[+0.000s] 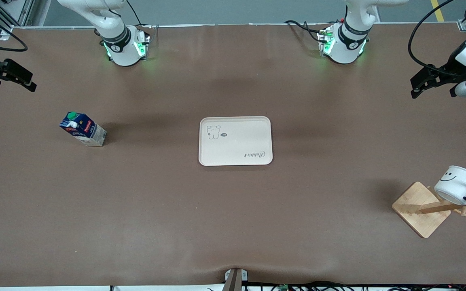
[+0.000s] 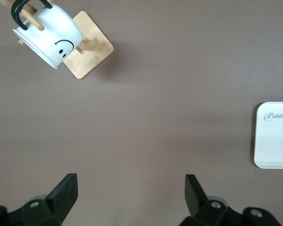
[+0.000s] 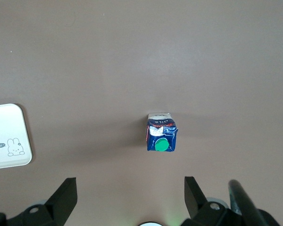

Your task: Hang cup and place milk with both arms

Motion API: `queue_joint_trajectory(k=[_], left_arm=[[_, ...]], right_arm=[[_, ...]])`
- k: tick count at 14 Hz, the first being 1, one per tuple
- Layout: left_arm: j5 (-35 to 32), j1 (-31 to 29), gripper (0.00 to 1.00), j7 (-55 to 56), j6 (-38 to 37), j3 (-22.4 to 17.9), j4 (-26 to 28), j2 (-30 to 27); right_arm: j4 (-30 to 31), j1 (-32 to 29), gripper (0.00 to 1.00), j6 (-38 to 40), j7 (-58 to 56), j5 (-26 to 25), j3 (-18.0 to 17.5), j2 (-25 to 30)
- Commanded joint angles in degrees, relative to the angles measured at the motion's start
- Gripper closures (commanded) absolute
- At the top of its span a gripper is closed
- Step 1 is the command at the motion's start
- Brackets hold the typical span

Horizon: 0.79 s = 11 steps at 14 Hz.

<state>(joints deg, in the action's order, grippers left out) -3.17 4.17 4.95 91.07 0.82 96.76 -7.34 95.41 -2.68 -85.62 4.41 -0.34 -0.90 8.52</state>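
A brown tabletop point(image 1: 233, 226) is seen from the high front camera, with both arms' green-lit bases standing along its edge farthest from that camera.

The cup point(image 1: 457, 184), a small white mug with a black smiley face, is found hung by its black handle on a peg of a wooden cup rack point(image 1: 423, 208). The rack is stood on a square wooden base near the tabletop's corner at the left arm's end, on the side nearer the front camera. The cup is tilted on the peg and is touched by no gripper.

The milk point(image 1: 82, 128), a dark blue carton with a green round cap, is stood upright toward the right arm's end of the tabletop, well apart from the other things. It is not held.

A cream rectangular tray point(image 1: 235, 153) with a small rabbit drawing and the word "Rabbit" is laid at about the middle of the tabletop, between the carton and the rack. Nothing is carried on it.

The left gripper point(image 1: 431, 83) is held in the air over the tabletop's edge at the left arm's end; its jaws are spread wide and nothing is gripped. The right gripper point(image 1: 8, 76) is held over the tabletop's edge at the right arm's end, its jaws likewise spread wide and empty, with the milk seen below in the right wrist view.
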Motion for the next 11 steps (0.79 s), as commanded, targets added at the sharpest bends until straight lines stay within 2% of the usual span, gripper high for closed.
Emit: queue_joint_trajectory(k=[1, 6, 9, 11], left_arm=[[0.7, -0.7, 0.00, 0.3, -1.6, -0.1, -1.5, 1.0], [0.7, -1.2, 0.00, 0.4, -2.6, -0.3, -2.9, 1.7], [0.8, -1.2, 0.00, 0.4, -3.2, -0.3, -3.0, 1.8], [0.9, -1.1, 0.00, 1.1, -3.4, -0.3, -3.0, 1.8]], right_arm=[[-0.6, 0.4, 0.00, -0.2, 0.0, -1.3, -0.2, -0.1], [-0.8, 0.4, 0.00, -0.4, -0.6, -1.0, -0.2, -0.3], [-0.8, 0.0, 0.00, -1.1, -7.4, -0.7, 0.0, -0.3], [-0.8, -0.1, 0.00, -1.0, -7.1, -0.6, 0.1, -0.3]])
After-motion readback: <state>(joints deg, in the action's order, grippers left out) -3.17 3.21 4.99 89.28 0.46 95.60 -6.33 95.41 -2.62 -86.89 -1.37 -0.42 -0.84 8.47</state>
